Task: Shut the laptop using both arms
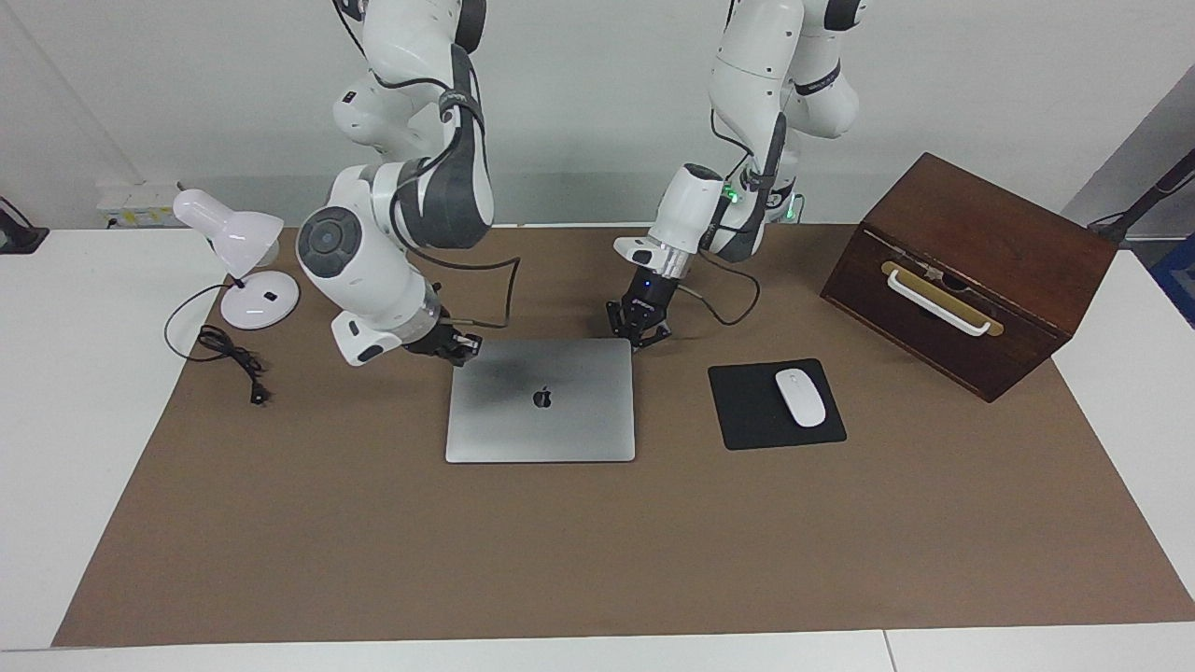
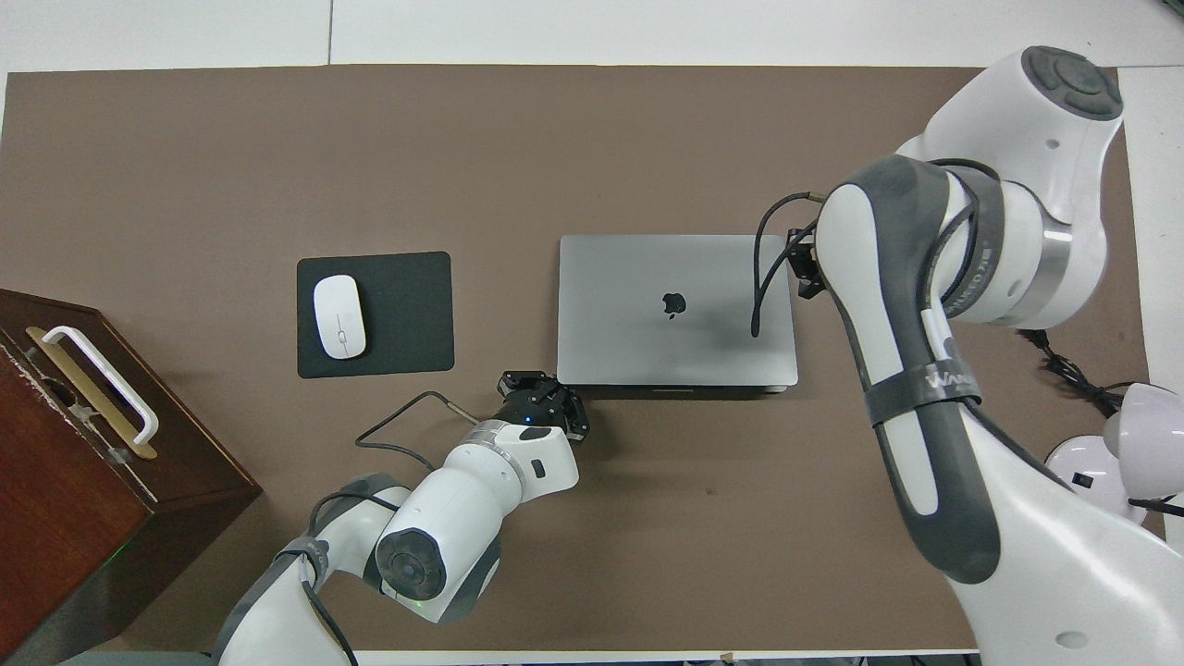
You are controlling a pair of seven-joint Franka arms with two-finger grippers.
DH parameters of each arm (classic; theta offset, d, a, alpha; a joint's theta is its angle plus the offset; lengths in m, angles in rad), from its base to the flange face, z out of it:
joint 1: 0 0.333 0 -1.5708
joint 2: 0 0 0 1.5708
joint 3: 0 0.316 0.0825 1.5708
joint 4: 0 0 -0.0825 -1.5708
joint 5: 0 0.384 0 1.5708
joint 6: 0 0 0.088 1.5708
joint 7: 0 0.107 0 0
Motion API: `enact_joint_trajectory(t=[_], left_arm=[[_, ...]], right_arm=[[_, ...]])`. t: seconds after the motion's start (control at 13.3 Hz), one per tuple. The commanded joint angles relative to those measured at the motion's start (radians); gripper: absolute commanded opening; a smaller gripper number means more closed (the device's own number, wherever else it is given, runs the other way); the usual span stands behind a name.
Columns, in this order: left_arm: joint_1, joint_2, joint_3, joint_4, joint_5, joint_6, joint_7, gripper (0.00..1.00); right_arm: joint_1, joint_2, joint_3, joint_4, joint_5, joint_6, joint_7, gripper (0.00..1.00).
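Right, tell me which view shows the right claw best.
The facing view: the right claw shows whole, shut, at the thin silver-grey laptop's corner nearest the white desk lamp. In the overhead view its own arm covers nearly all of it.

Laptop (image 2: 647, 314) lid down, seemingly flat

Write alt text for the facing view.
A closed silver laptop lies flat on a brown mat, a robot arm's end effector at each corner nearest the robots: the right and the left. Beside it sit a mouse on its pad, a wooden box and a lamp.
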Motion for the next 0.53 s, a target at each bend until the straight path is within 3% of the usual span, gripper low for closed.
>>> enact_joint_trajectory(t=[0.0,0.15,0.3,0.38,0.45], left_arm=[[0.005,-0.142,0.007,-0.030,-0.019,-0.234,-0.004,0.00],[0.039,-0.215,0.007,-0.028,-0.017,-0.349,0.004,0.00],[0.058,-0.284,0.009,-0.025,-0.017,-0.478,0.012,0.00],[0.068,-0.311,0.009,-0.019,-0.017,-0.540,0.012,0.00],[0.073,-0.331,0.009,-0.011,-0.017,-0.589,0.009,0.00]], right_arm=[[-0.028,-0.030,0.008,0.004,-0.024,-0.018,-0.031,0.00],[-0.062,-0.044,0.016,0.024,-0.045,-0.018,-0.031,0.00],[-0.129,-0.056,0.078,0.038,-0.071,-0.018,-0.035,0.00],[-0.172,-0.078,0.115,0.044,-0.093,-0.023,-0.035,0.03],[-0.209,-0.094,0.150,0.044,-0.116,-0.024,-0.037,0.12]])
